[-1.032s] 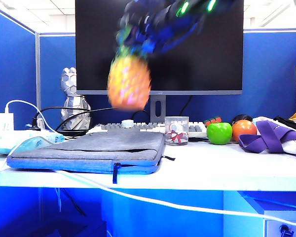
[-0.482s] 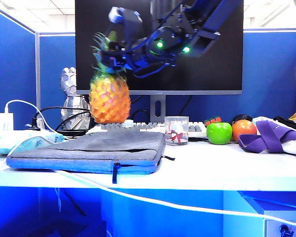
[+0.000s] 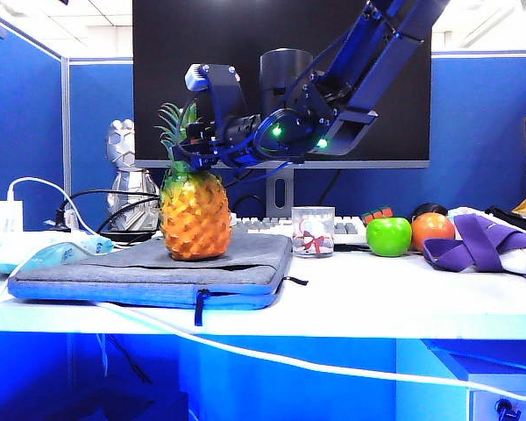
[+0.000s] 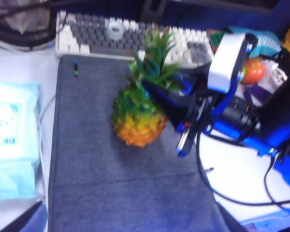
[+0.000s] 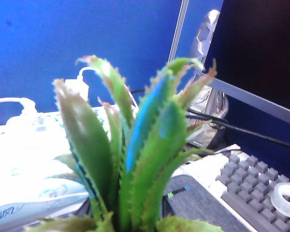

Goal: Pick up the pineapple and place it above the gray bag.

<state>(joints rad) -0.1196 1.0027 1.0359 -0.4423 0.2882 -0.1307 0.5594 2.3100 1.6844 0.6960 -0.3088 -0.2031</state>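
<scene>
The pineapple (image 3: 193, 219), orange-yellow with a green leaf crown, stands upright on the gray bag (image 3: 149, 267), towards its back middle. My right gripper (image 3: 188, 149) reaches in from the upper right and is shut on the crown. In the right wrist view the leaves (image 5: 140, 154) fill the lower middle of the frame. The left wrist view looks down on the pineapple (image 4: 135, 123), the bag (image 4: 111, 183) and the right gripper (image 4: 159, 92). My left gripper (image 4: 125, 220) hovers open over the bag's near part, holding nothing.
A glass jar (image 3: 314, 231), a green apple (image 3: 389, 236), an orange fruit (image 3: 433, 230) and a purple-strapped bag (image 3: 486, 246) sit right of the gray bag. A keyboard (image 3: 272, 226) and monitor (image 3: 280, 53) stand behind. A white cable (image 3: 245, 351) crosses the front; a tissue pack (image 4: 12, 145) lies left.
The right gripper has carried the pineapple down and to the left, from in front of the monitor onto the gray bag, where it now stands.
</scene>
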